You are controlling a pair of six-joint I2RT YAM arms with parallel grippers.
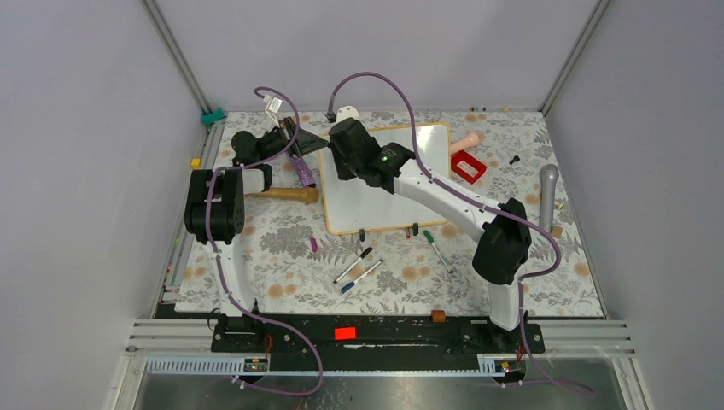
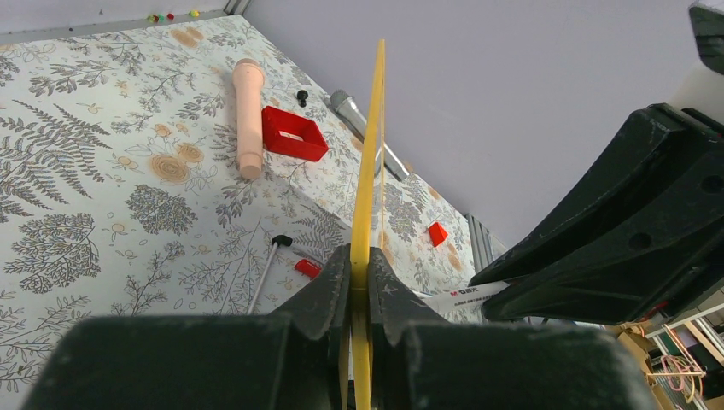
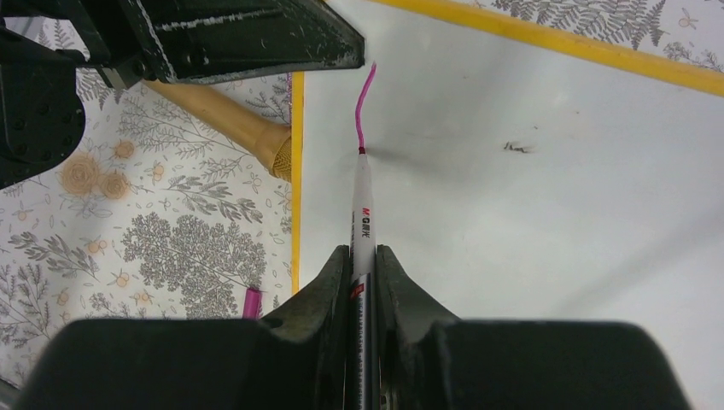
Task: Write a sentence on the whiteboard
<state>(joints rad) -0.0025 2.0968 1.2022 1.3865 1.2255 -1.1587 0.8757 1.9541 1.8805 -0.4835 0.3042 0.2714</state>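
Whiteboard (image 1: 384, 209) — one, framed in light orange — sits on the fern-print cloth (image 1: 282, 273) toward the far middle, with two black clips (image 1: 361, 233) on its near edge. Two arms reach it. The left gripper (image 2: 359, 256) is pinched tight on the board's left frame edge. The right gripper (image 3: 364, 256) is closed round one marker (image 3: 363, 196), whose tip touches the white surface near that left edge. Three microphones lie around the board — a wooden microphone (image 1: 282, 195), a beige microphone (image 1: 468, 141) and a grey microphone (image 1: 548, 184). Three loose pens (image 1: 362, 275) lie before the near edge. Of the sentence (image 3: 363, 107), one short pink stroke shows.
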